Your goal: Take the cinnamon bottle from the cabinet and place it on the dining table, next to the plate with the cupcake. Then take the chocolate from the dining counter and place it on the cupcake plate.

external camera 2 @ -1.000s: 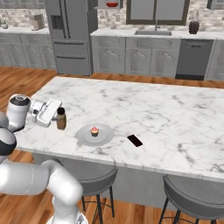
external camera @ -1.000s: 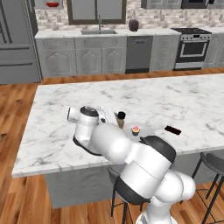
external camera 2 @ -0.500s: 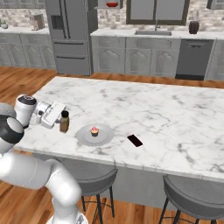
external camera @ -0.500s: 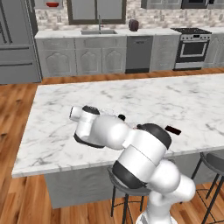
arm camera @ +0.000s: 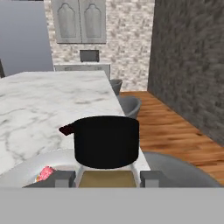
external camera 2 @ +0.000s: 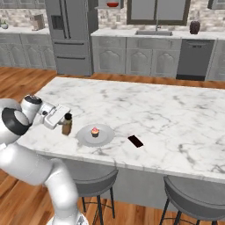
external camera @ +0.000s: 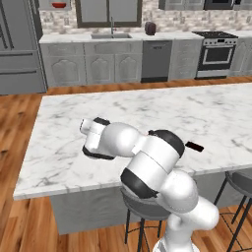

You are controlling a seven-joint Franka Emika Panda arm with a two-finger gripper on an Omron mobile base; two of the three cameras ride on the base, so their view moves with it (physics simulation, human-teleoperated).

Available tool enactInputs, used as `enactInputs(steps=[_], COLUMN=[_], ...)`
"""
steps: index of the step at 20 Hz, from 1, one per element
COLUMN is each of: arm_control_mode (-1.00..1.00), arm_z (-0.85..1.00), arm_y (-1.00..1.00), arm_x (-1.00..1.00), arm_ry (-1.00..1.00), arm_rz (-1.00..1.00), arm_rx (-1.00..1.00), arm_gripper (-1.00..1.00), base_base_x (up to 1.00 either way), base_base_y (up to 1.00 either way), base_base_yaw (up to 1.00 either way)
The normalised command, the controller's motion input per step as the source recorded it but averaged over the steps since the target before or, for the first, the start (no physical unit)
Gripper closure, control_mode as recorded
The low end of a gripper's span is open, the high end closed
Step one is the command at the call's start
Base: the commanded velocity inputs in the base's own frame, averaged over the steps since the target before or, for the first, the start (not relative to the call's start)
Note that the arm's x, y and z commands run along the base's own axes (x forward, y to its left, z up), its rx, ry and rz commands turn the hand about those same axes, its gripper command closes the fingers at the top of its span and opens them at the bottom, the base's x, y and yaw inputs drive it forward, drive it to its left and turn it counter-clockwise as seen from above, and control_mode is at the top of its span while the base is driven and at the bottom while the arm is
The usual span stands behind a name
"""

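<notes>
Marble dining table (external camera 2: 167, 110), cinnamon bottle (external camera 2: 67, 124) upright beside plate (external camera 2: 104, 137), cap up.

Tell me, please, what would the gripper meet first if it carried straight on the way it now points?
The gripper is shut on the cinnamon bottle. Straight ahead it would probably meet the plate with the cupcake, though depth is uncertain.

bottle (external camera 2: 67, 127) — brown, black cap | plate (external camera 2: 104, 137) — light grey | cupcake (external camera 2: 94, 131) — pink frosting | table (external camera 2: 176, 114) — white, grey-veined
</notes>
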Motion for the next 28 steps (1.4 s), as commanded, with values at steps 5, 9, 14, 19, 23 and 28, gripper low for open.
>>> enactInputs(steps=[5, 9, 14, 19, 23, 28], arm_control_mode=[-1.0, -1.0, -1.0, -1.0, -1.0, -1.0], arm_z=[-0.28, -0.24, -0.16, -0.13, -0.2, -0.3], arm_y=[0.12, 0.07, 0.02, 0.0, 0.03, 0.13], arm_x=[0.21, 0.23, 0.32, 0.41, 0.37, 0.27], arm_ry=[0.0, 0.0, 0.0, 0.0, 0.0, 0.0], arm_rz=[-0.08, -0.01, 0.0, 0.0, 0.0, 0.01], arm_rx=[-0.15, -0.16, -0.02, 0.06, 0.11, 0.05], arm_gripper=[1.0, 1.0, 1.0, 1.0, 1.0, 1.0], base_base_x=[0.0, 0.0, 0.0, 0.0, 0.0, 0.0], base_base_y=[0.0, 0.0, 0.0, 0.0, 0.0, 0.0], base_base_yaw=[0.0, 0.0, 0.0, 0.0, 0.0, 0.0])
